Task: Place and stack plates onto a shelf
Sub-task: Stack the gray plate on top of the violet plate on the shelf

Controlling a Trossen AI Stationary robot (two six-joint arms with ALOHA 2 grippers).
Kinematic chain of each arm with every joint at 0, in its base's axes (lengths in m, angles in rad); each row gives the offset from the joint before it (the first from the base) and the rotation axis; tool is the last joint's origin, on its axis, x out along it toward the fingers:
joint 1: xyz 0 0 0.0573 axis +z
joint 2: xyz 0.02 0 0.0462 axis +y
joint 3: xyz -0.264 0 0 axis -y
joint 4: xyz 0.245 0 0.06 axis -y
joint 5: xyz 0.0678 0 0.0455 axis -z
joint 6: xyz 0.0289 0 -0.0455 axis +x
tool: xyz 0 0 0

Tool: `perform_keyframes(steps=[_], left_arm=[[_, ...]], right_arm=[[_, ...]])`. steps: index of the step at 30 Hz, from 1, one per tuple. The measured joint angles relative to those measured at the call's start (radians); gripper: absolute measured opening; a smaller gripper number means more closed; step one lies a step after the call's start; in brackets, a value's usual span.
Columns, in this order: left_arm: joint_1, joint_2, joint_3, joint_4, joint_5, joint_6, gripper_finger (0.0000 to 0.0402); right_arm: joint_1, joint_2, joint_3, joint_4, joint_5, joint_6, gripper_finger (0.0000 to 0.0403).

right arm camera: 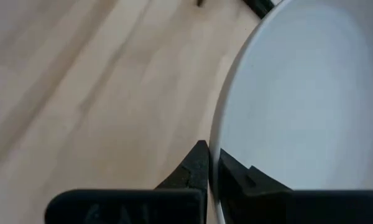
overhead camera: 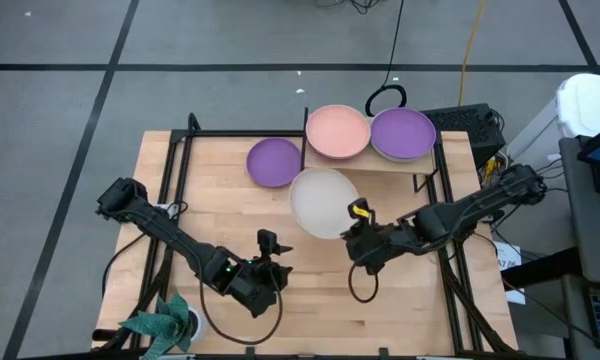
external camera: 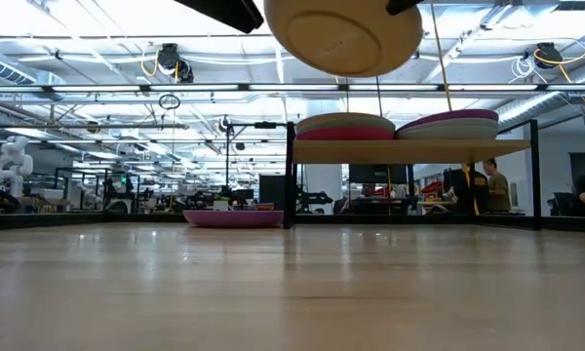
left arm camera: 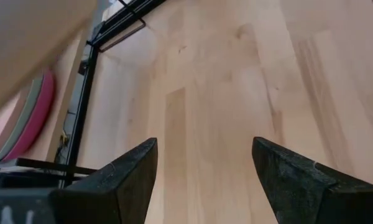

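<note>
**Beige plate up, held by its rim**

Beige plate is pinched at its edge by the right gripper, jaws clenched on the thin rim, carried clear above the tabletop near the shelf. We judge it light, rigid and matte, so a rim grip should hold, though it may tilt. Left gripper waits released over bare wood. Peach plate and purple plate top the shelf stacks; another purple plate lies beside.
</note>
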State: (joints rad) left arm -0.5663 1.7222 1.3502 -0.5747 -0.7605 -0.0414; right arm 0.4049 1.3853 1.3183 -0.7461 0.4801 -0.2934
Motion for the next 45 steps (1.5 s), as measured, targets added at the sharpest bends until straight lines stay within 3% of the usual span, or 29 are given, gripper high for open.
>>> perform_keyframes(steps=[10, 23, 36, 39, 45], left_arm=[[0.049, 0.000, 0.000, -0.015, 0.000, -0.052, 0.0266], [0.137, 0.000, 0.000, -0.098, 0.013, -0.151, 0.0266], [0.161, 0.000, -0.002, -0.111, 0.039, -0.187, 0.0266], [0.161, 0.000, -0.002, -0.111, 0.040, -0.205, 0.0266], [0.157, 0.000, -0.002, -0.113, 0.041, -0.216, 0.0266]], right_arm=[[-0.119, 0.000, 0.101, -0.177, 0.022, -0.107, 0.0002], [-0.426, -0.022, 0.103, -0.365, 0.031, -0.204, 0.0002], [-0.739, -0.193, 0.060, -0.384, 0.010, -0.220, 0.0002], [-0.801, -0.214, 0.031, -0.375, -0.046, -0.218, 0.0002], [-0.872, -0.218, -0.042, -0.365, -0.066, -0.200, 0.0002]])
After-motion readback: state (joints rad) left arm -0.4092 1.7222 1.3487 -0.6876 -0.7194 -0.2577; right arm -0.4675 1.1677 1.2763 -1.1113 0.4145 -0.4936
